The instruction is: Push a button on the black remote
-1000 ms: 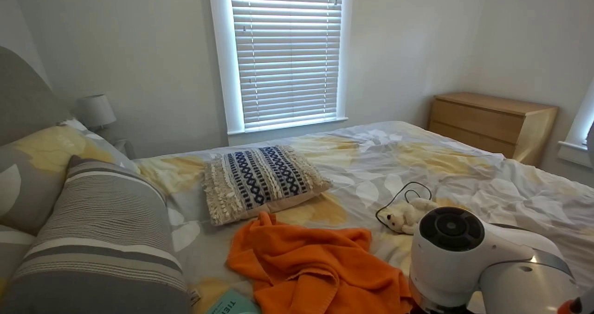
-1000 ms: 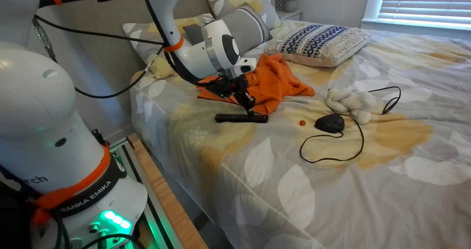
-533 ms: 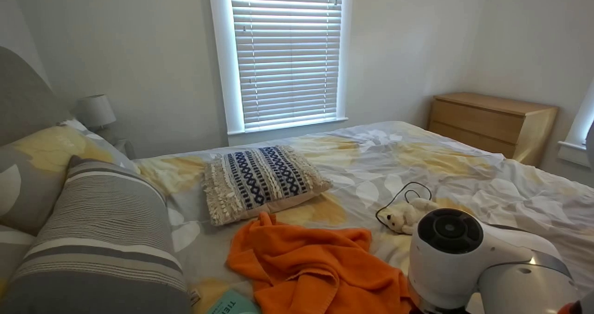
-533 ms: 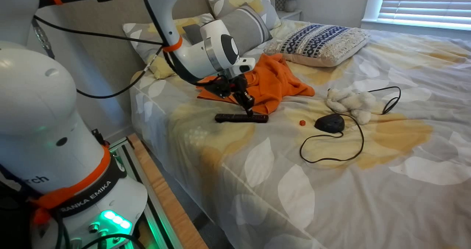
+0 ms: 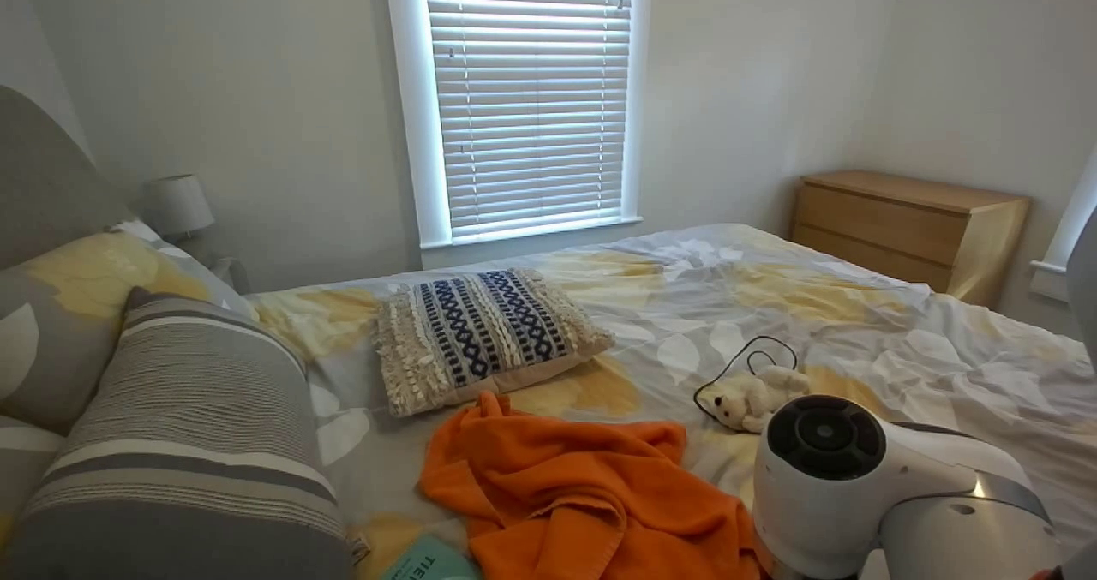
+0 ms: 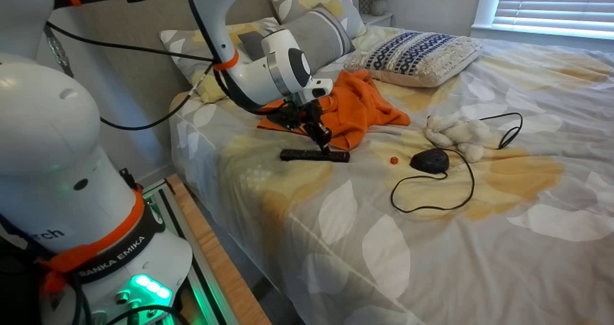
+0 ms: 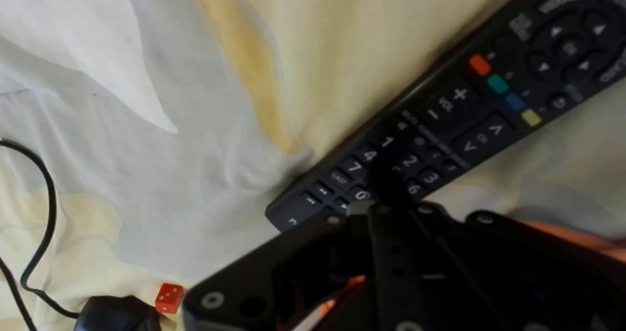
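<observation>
The black remote (image 6: 303, 155) lies flat on the bed near its edge, long side across that exterior view. In the wrist view the remote (image 7: 442, 106) runs diagonally, buttons up, with number keys, volume and channel keys and coloured keys. My gripper (image 6: 326, 149) is shut and empty and points down at the remote. In the wrist view the shut gripper (image 7: 389, 187) has its dark tip over the number keys, covering most of the 5 key. The tip is at or very close to the surface; contact is not certain. The other exterior view shows neither remote nor fingertips.
An orange blanket (image 6: 357, 106) lies just behind the gripper. A red die (image 6: 394, 160), a black mouse (image 6: 430, 161) with a looped cable and a white plush bear (image 6: 458, 132) lie to the right. A patterned pillow (image 5: 488, 336) is farther back.
The arm and gripper have come down slightly, bringing the fingertip lower over the remote. The remote and the other objects stay in about the same place.
</observation>
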`<state>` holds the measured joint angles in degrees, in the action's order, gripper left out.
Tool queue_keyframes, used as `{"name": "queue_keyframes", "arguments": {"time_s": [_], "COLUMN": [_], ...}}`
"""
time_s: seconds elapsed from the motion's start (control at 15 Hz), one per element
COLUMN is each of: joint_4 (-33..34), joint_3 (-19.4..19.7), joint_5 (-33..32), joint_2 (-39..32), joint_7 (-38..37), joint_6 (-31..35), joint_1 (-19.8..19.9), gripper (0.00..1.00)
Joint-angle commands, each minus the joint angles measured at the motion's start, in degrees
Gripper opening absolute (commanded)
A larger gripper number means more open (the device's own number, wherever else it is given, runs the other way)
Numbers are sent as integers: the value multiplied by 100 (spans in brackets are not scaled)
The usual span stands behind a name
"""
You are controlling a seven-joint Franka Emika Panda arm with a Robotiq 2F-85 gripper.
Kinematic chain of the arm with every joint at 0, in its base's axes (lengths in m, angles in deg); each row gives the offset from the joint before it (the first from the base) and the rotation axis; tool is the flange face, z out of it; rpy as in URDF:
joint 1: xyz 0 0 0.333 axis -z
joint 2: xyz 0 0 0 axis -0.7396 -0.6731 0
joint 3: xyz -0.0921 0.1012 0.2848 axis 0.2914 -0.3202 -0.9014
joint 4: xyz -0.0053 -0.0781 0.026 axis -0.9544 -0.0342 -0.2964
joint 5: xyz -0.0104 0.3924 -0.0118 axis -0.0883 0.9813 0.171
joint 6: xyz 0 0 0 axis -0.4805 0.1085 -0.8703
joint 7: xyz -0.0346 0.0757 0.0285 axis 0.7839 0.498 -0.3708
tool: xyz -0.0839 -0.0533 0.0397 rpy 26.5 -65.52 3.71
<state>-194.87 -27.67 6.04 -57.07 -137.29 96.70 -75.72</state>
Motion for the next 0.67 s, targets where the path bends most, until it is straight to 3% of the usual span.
{"name": "queue_keyframes", "arguments": {"time_s": [0.0,0.33,0.6], "joint_4": [201,386,403], "joint_3": [87,157,47], "joint_5": [-86,-86,-43], "joint_2": [-473,-766,-579], "joint_7": [-252,-248,-170], "joint_6": [-132,-449,-641], "joint_1": [-290,-550,-448], "gripper": [0,0,0]}}
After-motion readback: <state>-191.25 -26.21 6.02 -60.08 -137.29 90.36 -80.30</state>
